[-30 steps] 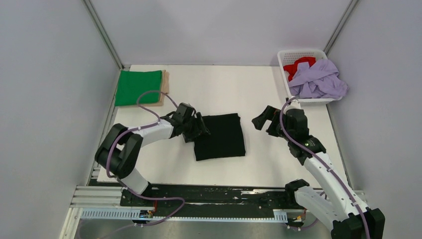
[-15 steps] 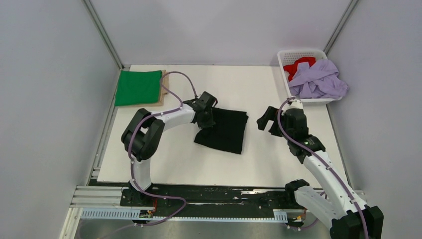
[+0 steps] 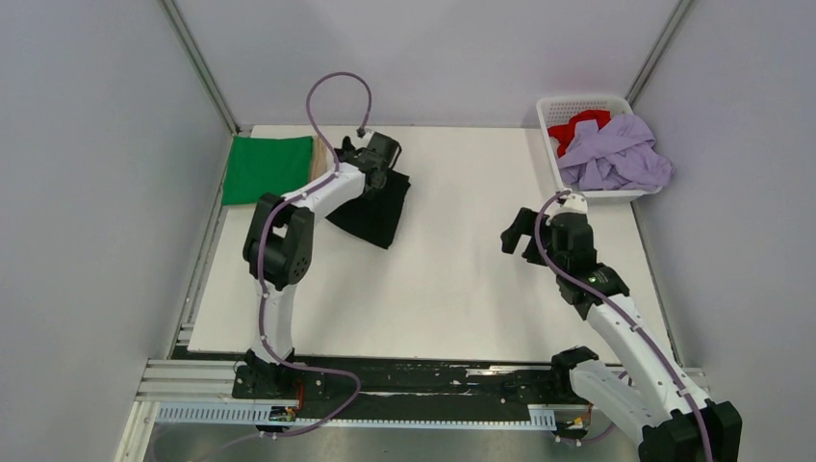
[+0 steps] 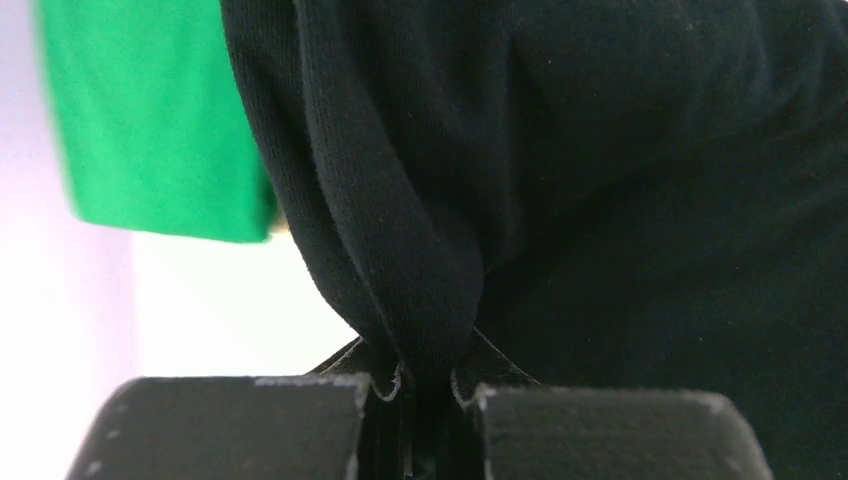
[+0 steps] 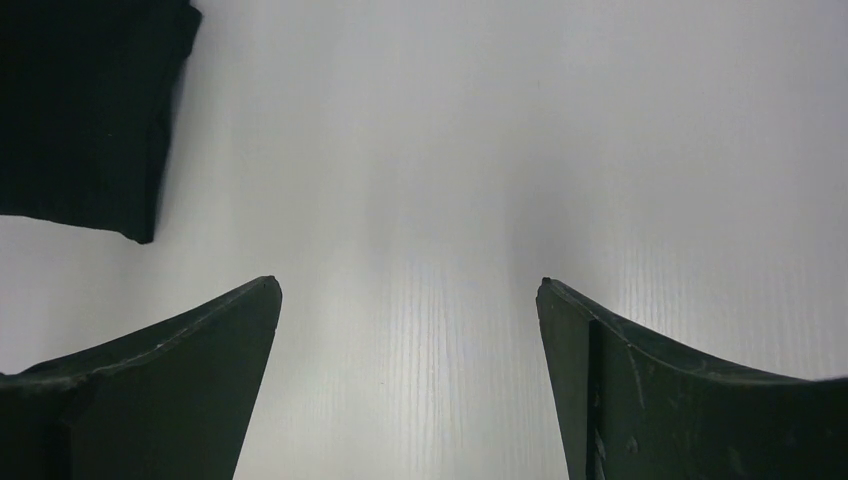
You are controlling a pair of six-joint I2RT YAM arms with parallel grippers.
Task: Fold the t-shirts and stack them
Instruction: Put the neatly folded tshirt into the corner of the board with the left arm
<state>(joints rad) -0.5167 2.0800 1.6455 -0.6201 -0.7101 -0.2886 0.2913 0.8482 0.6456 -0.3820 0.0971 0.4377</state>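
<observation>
**White Table, Black Tee Held by a Pinched Edge**

Near the far-left corner of the white table [image 3: 462,289], the left gripper [image 4: 420,395] was clenched on a bunched edge of the folded black t-shirt [image 3: 375,217]. The shirt drooped just beside the folded green t-shirt [image 3: 265,168], which lay on a tan t-shirt [image 3: 321,159]. The right gripper [image 5: 408,290] stood spread wide over bare tabletop, grasping nothing. A red t-shirt [image 3: 577,125] and a lilac t-shirt [image 3: 616,154] lay heaped in the white lattice basket [image 3: 577,100]. Judging by its drape, the black cloth was light, soft and limp. One pinch let the layers sag, so the fold might slip open; a hold through every layer looked safest.
</observation>
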